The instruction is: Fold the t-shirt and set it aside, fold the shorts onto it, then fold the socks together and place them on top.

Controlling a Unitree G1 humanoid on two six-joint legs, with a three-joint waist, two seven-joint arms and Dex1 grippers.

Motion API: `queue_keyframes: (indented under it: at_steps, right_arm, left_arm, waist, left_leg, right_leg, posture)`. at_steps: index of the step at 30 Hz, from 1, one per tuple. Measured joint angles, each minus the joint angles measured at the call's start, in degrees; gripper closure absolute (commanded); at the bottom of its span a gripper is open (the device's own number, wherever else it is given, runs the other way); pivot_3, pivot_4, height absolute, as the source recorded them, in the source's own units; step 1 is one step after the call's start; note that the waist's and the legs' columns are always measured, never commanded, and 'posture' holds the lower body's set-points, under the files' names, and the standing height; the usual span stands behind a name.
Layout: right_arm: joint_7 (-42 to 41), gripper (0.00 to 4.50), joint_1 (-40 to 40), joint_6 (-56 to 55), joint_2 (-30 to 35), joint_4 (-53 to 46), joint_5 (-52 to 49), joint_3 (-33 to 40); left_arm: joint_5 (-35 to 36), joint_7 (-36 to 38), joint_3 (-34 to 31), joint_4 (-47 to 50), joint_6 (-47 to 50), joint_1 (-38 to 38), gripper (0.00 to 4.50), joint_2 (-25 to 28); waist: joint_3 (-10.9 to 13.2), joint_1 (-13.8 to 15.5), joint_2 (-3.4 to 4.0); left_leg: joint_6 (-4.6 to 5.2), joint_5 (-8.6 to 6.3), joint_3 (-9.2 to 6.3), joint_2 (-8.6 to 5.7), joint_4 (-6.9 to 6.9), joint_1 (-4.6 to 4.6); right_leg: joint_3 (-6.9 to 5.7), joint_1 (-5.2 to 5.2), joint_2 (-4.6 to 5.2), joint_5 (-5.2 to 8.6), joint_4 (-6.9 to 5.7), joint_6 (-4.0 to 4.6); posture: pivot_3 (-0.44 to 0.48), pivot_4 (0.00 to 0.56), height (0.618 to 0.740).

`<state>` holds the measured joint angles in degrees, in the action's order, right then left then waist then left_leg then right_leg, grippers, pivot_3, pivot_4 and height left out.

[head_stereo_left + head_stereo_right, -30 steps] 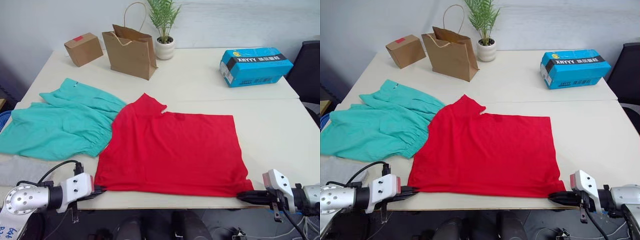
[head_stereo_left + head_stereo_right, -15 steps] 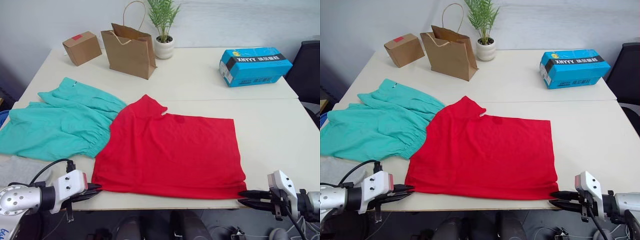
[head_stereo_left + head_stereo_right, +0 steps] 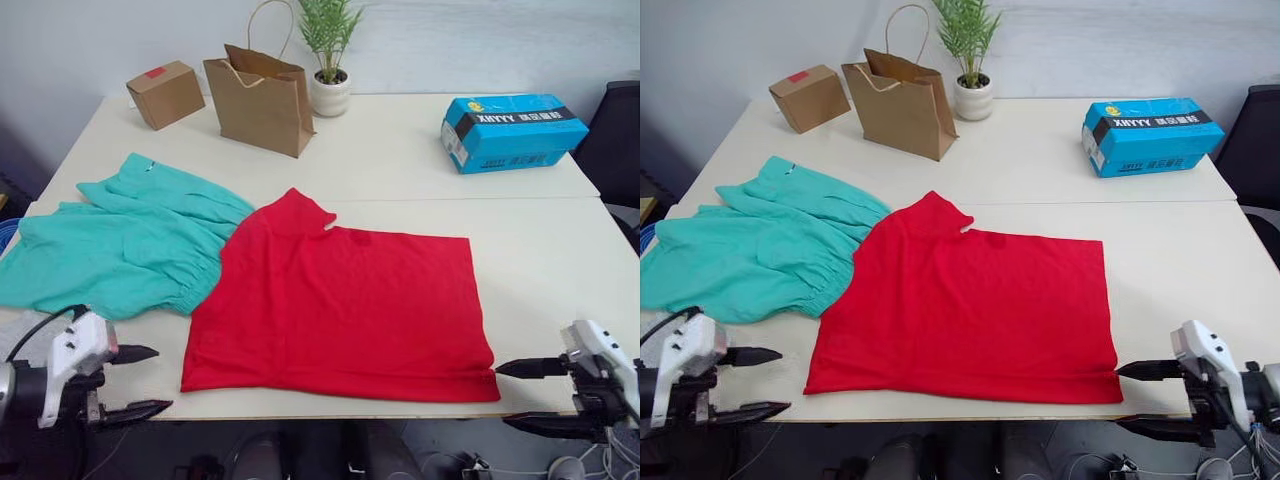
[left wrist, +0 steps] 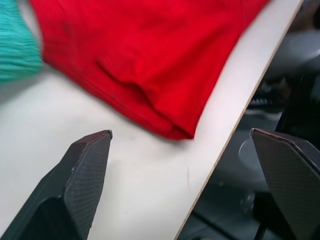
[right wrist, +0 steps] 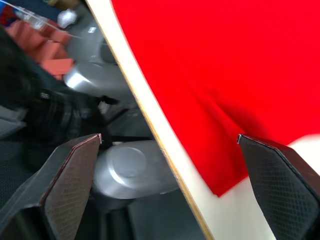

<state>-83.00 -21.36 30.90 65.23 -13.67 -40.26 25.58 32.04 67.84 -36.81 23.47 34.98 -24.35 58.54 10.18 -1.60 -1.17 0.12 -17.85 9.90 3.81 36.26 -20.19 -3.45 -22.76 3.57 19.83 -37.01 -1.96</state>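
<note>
Two pincers, the left pincer (image 3: 133, 382) and the right pincer (image 3: 518, 396), are held spread and empty just off the near corners of the t-shirt (image 3: 345, 298), which is laid flat on the table (image 3: 400, 160) beside the shorts (image 3: 120, 240), apparently overlapping them slightly.

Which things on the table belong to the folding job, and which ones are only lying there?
Job: t-shirt, shorts, socks.

Lying about: cardboard box, paper bag, potted plant, blue box.
</note>
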Motion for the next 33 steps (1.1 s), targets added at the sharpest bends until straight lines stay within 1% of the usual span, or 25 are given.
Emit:
queue_keyframes:
  at_steps: [2, 4, 5, 7, 10, 11, 13, 15, 19, 21, 23, 26, 29, 33]
  right_arm:
    - [2.1, 0.00, 8.3, 1.7, -0.3, 1.9, -1.2, -0.3]
    - [4.1, 0.00, 15.2, 1.6, -0.3, 5.8, -1.0, -0.7]
    - [5.1, 0.00, 18.9, 1.3, -0.6, 8.5, -0.1, -1.5]
    - [8.8, 0.00, 30.9, -2.2, -3.1, 17.2, 3.3, -3.9]
    - [12.8, 0.00, 42.3, -8.0, -6.4, 25.7, 8.7, -7.8]
    - [14.7, 0.00, 46.4, -10.3, -8.5, 28.8, 11.0, -9.6]
    - [16.1, 0.00, 49.1, -11.6, -10.3, 30.8, 13.2, -12.0]
    - [17.3, 0.00, 51.8, -11.9, -12.5, 34.5, 15.7, -14.4]
    - [18.9, 0.00, 54.9, -11.9, -16.3, 37.8, 18.6, -18.0]
    - [19.4, 0.00, 56.7, -11.5, -17.7, 39.6, 19.5, -19.0]
    - [19.9, 0.00, 59.9, -10.3, -19.1, 42.6, 20.6, -20.4]
    - [21.9, 0.00, 63.8, -10.3, -21.4, 47.1, 22.8, -21.1]
    - [23.3, 0.00, 65.6, -12.3, -22.3, 52.1, 25.9, -22.8]
    - [21.7, 0.00, 66.3, -12.7, -22.8, 57.3, 27.9, -23.8]
  left_arm:
    - [3.4, -2.8, -0.1, -2.7, 2.4, 9.1, 0.02, -0.4]
    - [5.0, -6.3, 0.5, -4.4, 4.4, 16.4, 0.02, -0.7]
    - [5.4, -8.0, 1.8, -5.2, 5.3, 19.8, 0.02, -1.3]
    - [5.0, -13.1, 7.5, -9.1, 6.9, 30.4, 0.02, -3.5]
    - [1.7, -17.5, 16.3, -14.9, 7.4, 41.6, 0.02, -5.7]
    - [-0.2, -18.2, 20.5, -18.0, 7.3, 46.5, 0.02, -6.9]
    - [-3.0, -18.0, 26.0, -21.1, 6.3, 51.0, 0.02, -7.8]
    - [-6.6, -18.1, 31.3, -28.4, 4.9, 57.8, 0.02, -10.6]
    - [-10.7, -16.5, 36.4, -40.7, 1.3, 67.3, 0.02, -14.5]
    - [-13.0, -16.2, 38.0, -46.2, -0.9, 71.0, 0.02, -16.0]
    - [-15.6, -15.1, 39.7, -53.9, -3.2, 75.8, 0.02, -17.9]
    - [-19.2, -13.8, 41.6, -63.3, -7.8, 80.0, 0.02, -19.5]
    - [-22.3, -13.6, 42.4, -71.6, -12.0, 82.4, 0.02, -21.1]
    - [-24.7, -13.5, 42.5, -77.9, -15.4, 84.0, 0.02, -24.1]
  waist:
    - [0.1, 0.0, -0.07]
    - [0.2, 0.0, -0.07]
    - [0.2, 0.0, -0.07]
    - [0.3, -0.1, -0.06]
    - [0.3, -0.1, -0.10]
    - [0.3, -0.1, -0.11]
    - [0.3, 0.0, -0.12]
    - [0.3, 0.0, -0.15]
    - [0.4, -0.2, -0.21]
    - [0.4, -0.3, -0.23]
    - [0.5, -0.3, -0.27]
    - [0.5, -0.4, -0.27]
    - [0.5, -0.3, -0.28]
    - [0.5, -0.1, -0.28]
  left_leg:
    - [-0.01, 0.09, -0.03, -0.01, 0.12, -0.03]
    - [0.03, 0.19, -0.03, -0.04, 0.12, -0.08]
    - [0.03, 0.21, -0.02, -0.07, 0.12, 0.00]
    - [-0.16, 0.39, 0.02, -0.08, 0.24, -0.09]
    - [-0.30, 0.52, 0.07, -0.08, 0.27, -0.14]
    - [-0.36, 0.56, 0.12, -0.06, 0.34, -0.22]
    - [-0.39, 0.58, 0.21, -0.06, 0.48, -0.58]
    - [-0.40, 0.53, 0.25, -0.05, 0.94, -1.22]
    - [-0.39, 0.53, 0.43, -0.05, 1.24, -1.53]
    - [-0.38, 0.54, 0.44, -0.03, 1.45, -1.55]
    - [-0.35, 0.55, 0.45, -0.01, 1.72, -1.55]
    - [-0.33, 0.57, 0.46, -0.02, 1.84, -1.52]
    - [-0.33, 0.57, 0.46, -0.02, 1.78, -1.53]
    - [-0.33, 0.56, 0.44, -0.01, 1.84, -1.78]
  right_leg:
    - [-0.02, 0.01, 0.01, -0.06, -0.07, 0.00]
    - [-0.02, -0.01, 0.04, -0.17, -0.01, -0.04]
    - [-0.02, 0.08, 0.05, -0.21, -0.01, -0.07]
    - [-0.01, 0.01, 0.05, -0.33, -0.04, -0.13]
    - [-0.01, -0.06, -0.03, -0.37, -0.11, -0.17]
    - [0.00, -0.16, -0.09, -0.36, -0.15, -0.18]
    - [0.12, -0.65, -0.08, -0.23, -0.43, -0.26]
    - [0.11, -1.24, -0.11, -0.14, -0.84, -0.26]
    - [0.27, -1.73, -0.12, -0.13, -1.28, -0.26]
    - [0.30, -1.78, -0.12, -0.14, -1.51, -0.26]
    - [0.33, -1.76, -0.12, -0.14, -1.74, -0.26]
    - [0.39, -1.74, -0.08, -0.15, -1.92, -0.25]
    - [0.38, -1.79, -0.08, -0.14, -1.90, -0.25]
    - [0.31, -1.96, -0.07, -0.14, -1.89, -0.26]
  posture:
    - [0.000, 0.150, 0.740]
    - [0.000, 0.150, 0.740]
    - [0.000, 0.150, 0.740]
    - [0.000, 0.150, 0.740]
    - [0.000, 0.150, 0.740]
    - [0.000, 0.150, 0.740]
    - [0.000, 0.150, 0.740]
    - [0.000, 0.150, 0.740]
    - [0.000, 0.150, 0.740]
    - [0.000, 0.150, 0.740]
    - [0.000, 0.150, 0.740]
    - [0.000, 0.150, 0.740]
    - [0.000, 0.150, 0.740]
    - [0.000, 0.150, 0.740]
